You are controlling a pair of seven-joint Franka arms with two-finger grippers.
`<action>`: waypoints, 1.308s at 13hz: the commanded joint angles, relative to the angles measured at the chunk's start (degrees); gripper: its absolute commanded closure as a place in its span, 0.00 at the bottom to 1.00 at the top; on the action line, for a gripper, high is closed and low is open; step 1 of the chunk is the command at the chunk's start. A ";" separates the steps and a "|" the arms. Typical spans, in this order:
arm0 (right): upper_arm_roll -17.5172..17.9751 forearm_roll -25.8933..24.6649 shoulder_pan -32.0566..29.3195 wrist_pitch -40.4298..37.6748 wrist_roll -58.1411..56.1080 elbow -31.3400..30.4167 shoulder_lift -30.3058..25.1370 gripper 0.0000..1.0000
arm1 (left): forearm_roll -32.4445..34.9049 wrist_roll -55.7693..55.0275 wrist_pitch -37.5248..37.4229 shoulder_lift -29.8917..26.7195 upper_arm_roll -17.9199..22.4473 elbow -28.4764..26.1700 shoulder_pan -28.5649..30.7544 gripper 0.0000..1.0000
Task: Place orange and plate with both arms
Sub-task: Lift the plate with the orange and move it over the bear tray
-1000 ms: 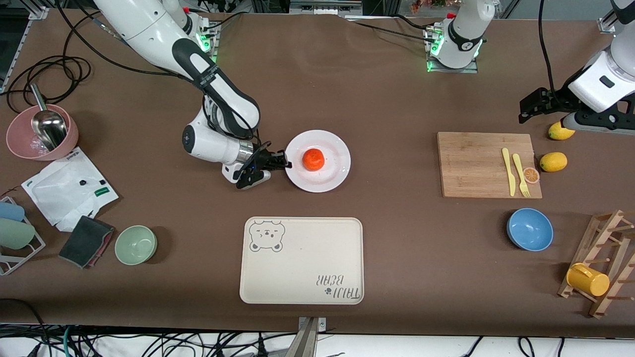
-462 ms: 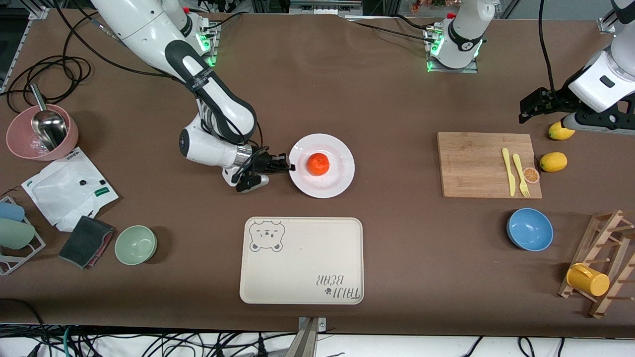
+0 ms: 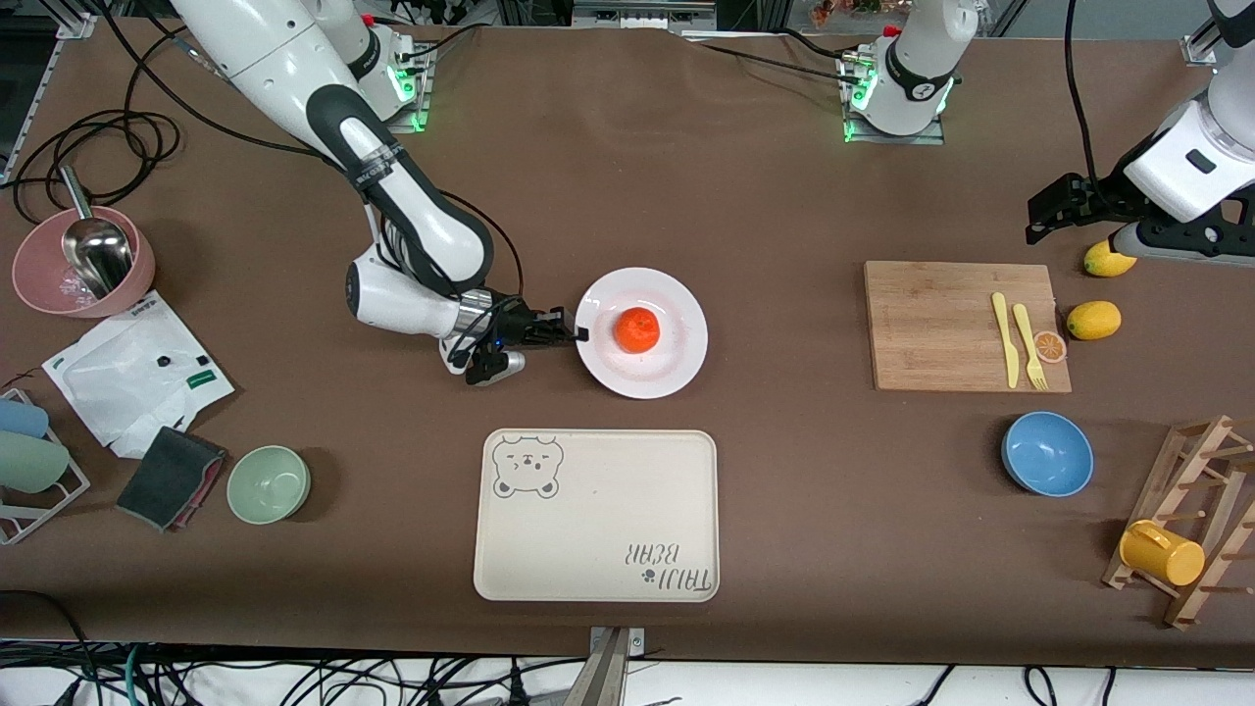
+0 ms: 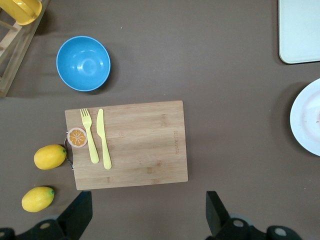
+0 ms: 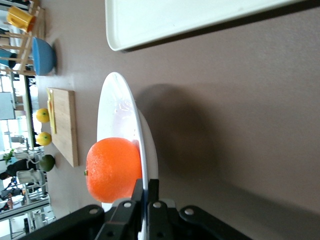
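Your right pincer [image 3: 574, 335] is clamped tight on the plate [image 3: 677, 368] rim at nine o'clock; the orange [image 3: 638, 329] sits mid-plate. Your left pincer [image 3: 1041, 218] waits, spread wide and empty, above the cutting board's [image 3: 941, 328] one o'clock.

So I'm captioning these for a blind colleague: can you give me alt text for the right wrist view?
The right claw is shut on the rim of a white plate carrying an orange, lifted above the brown table. A cream tray lies past the plate, with a cutting board, lemons and a blue bowl farther off.
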 commanded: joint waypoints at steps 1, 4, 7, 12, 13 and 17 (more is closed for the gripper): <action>0.24 3.21 -0.57 -1.45 -2.70 0.57 -0.69 1.00 | 0.57 1.10 -0.23 0.69 -0.06 1.28 0.39 0.00; -0.28 3.30 -2.67 -4.86 -2.61 1.00 -1.48 1.00 | 0.57 1.27 -0.23 0.69 0.03 1.28 0.56 0.00; -0.28 3.13 -6.36 -9.35 -2.88 3.81 -1.83 1.00 | 0.57 1.10 -0.23 0.69 0.03 1.28 0.57 0.00; -0.28 2.95 -11.38 -12.70 -2.79 11.54 0.97 1.00 | 0.57 1.27 -0.23 0.69 0.03 1.28 0.83 0.00; -0.28 2.95 -11.73 -12.70 -2.88 12.60 2.02 1.00 | 0.57 1.36 -0.23 0.69 0.03 1.37 0.83 0.00; -0.28 2.95 -12.09 -12.53 -2.44 19.19 7.38 1.00 | 0.57 1.36 -0.23 0.69 0.03 1.28 1.45 0.00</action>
